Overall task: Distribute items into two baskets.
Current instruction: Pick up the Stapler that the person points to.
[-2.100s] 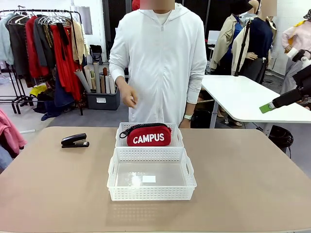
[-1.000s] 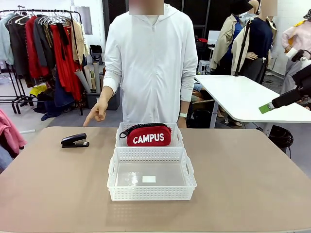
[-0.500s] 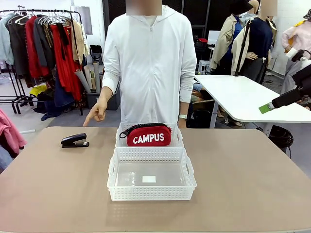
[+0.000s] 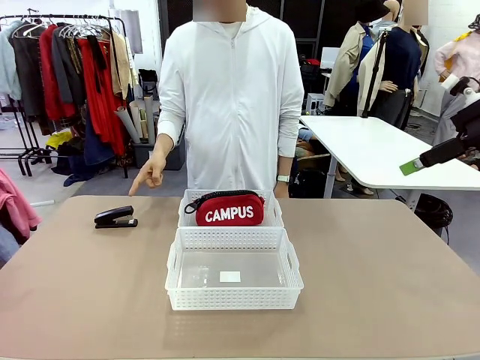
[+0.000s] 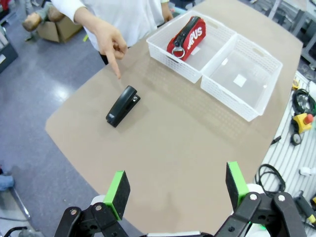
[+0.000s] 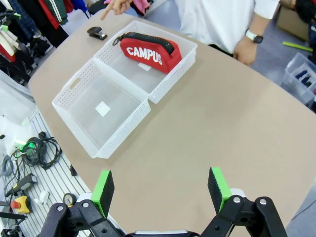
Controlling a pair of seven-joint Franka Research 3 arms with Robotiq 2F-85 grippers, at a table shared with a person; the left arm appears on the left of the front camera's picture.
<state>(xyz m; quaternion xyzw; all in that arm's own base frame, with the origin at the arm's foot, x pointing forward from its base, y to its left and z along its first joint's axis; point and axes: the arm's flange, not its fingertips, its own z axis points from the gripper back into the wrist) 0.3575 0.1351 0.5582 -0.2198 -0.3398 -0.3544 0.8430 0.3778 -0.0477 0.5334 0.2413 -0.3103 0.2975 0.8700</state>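
Observation:
The red CAMPUS pouch (image 4: 229, 210) stands in the far white basket (image 4: 184, 211), also seen as pouch (image 5: 186, 37) and pouch (image 6: 149, 51). The near basket (image 4: 234, 297) holds nothing but a small label; it shows again as basket (image 5: 269, 64) and basket (image 6: 74, 91). A black stapler (image 4: 115, 218) lies on the table left of the baskets, stapler (image 5: 122, 105), stapler (image 6: 97, 33). The person's hand (image 4: 150, 174) points a finger down at it. My left gripper (image 5: 177, 191) hangs open high above the table's left part. My right gripper (image 6: 160, 189) hangs open above the right part.
The tan table (image 4: 390, 277) has free room left and right of the baskets. The person in white (image 4: 236, 97) stands at the far edge. A clothes rack (image 4: 67, 82) and a white table (image 4: 382, 154) are behind. Cables (image 6: 29, 148) lie off the table's near edge.
Over the last second only my left gripper has moved, slightly. Before that, the person lowered a hand and pointed at the stapler.

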